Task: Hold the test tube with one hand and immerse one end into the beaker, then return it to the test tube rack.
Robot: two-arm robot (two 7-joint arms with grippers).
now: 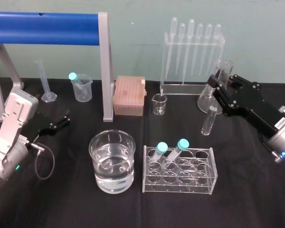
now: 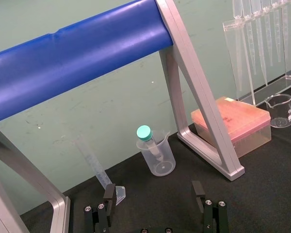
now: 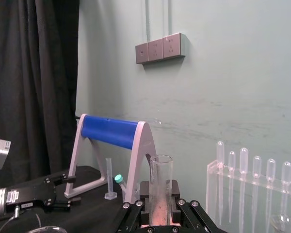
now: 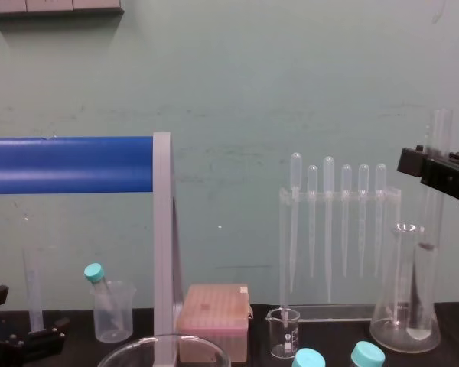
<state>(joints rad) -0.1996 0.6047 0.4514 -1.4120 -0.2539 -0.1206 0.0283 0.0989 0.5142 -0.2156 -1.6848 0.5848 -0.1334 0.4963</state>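
Right gripper (image 1: 217, 90) grasped tube (image 1: 209, 121) upright, off the table, two o'clock from beaker (image 1: 96, 164), one o'clock from rack (image 1: 185, 89). Left gripper (image 1: 62, 122) parked, jaws apart.

Legible text, numbers, brands: none.
- White label on right arm (image 1: 280, 122): dark print, too small to read.
- White label on left arm (image 3: 11, 196): print too small to read.
- Small glass beaker (image 1: 159, 105): faint graduation marks, figures unreadable.
- Graduated cylinder (image 1: 44, 81): scale cannot be made out.
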